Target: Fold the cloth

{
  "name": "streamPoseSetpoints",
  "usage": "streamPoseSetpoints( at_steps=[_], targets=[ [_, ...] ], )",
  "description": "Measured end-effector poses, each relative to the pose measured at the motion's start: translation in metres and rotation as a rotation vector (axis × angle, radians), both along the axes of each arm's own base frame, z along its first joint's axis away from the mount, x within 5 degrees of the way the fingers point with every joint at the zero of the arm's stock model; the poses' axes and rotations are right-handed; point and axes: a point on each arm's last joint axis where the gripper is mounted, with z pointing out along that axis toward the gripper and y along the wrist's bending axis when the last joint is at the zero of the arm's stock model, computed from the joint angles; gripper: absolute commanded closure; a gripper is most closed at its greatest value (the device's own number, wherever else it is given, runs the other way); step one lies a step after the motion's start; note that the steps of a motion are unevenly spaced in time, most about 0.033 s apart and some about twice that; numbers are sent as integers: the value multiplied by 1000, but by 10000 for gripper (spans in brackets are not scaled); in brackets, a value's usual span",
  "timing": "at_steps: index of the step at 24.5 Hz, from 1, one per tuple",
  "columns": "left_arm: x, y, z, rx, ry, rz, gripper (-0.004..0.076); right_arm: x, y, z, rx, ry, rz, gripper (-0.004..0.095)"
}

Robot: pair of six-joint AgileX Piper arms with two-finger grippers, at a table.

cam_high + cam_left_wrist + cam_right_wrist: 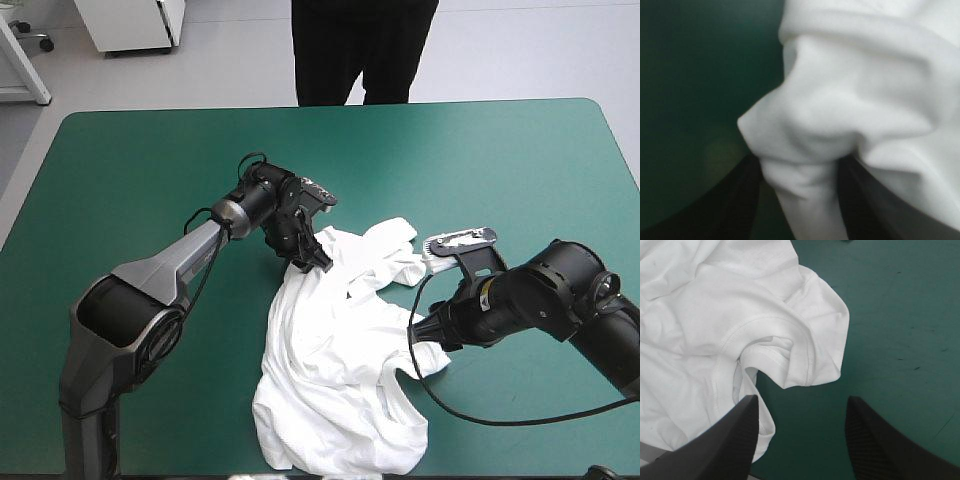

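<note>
one t-shirt [340, 370], a fold of it between the left gripper's parted fingers, with the right gripper [428, 338] spread beside it

one white t-shirt lies crumpled on the table [130, 160]. it forms a loose heap running from near the table's middle toward the near edge. its far corner is bunched up at the left gripper, whose two black fingers stand part open around a fold of it. in the left wrist view a twisted strand of white cloth passes up between the fingers [740, 200]. it swells into a rounded lump just ahead of them, with the teal-green cover [695, 90] showing to one side.

the right gripper hovers well above the table at the heap's right side, just beside a sleeve [812, 335]. its two fingers stand well apart, grasping nothing. in the right wrist view the sleeve's stitched hem curls just ahead of the gap, and bare cover lies between the fingers. the tip of one finger overlaps the cloth's edge, and whether it touches cannot be told.

the count is one t-shirt, two arms and two grippers. each gripper shows both its fingers in its own wrist view.
</note>
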Motion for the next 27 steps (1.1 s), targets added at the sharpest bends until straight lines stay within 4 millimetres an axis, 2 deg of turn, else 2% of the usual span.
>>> streamPoseSetpoints(
  at_steps=[2,3,4,5,9,14,16,22,27],
  targets=[
    [2,-2,-4,5,16,0,415,1,-1,0,-9,-6,-5,454],
    [2,-2,-5,1,24,2,534,1,-1,0,-10,-7,-6,463],
    [3,-3,-8,-5,46,9,603,1,-1,0,-10,-7,-7,464],
    [3,-3,-9,-10,58,12,727,1,-1,0,-10,-7,-7,463],
    [1,-6,-12,-28,93,16,733,1,-1,0,-7,-4,-17,461],
    [1,-6,-13,-27,97,16,733,3,1,-2,-20,-1,3,345],
    [1,-6,-13,-27,97,16,733,8,4,-8,-40,17,16,340],
    [1,-6,-13,-27,99,16,733,29,20,-42,-72,73,16,341],
    [1,-6,-13,-26,100,16,733,25,18,-82,-91,126,-8,345]
  ],
)
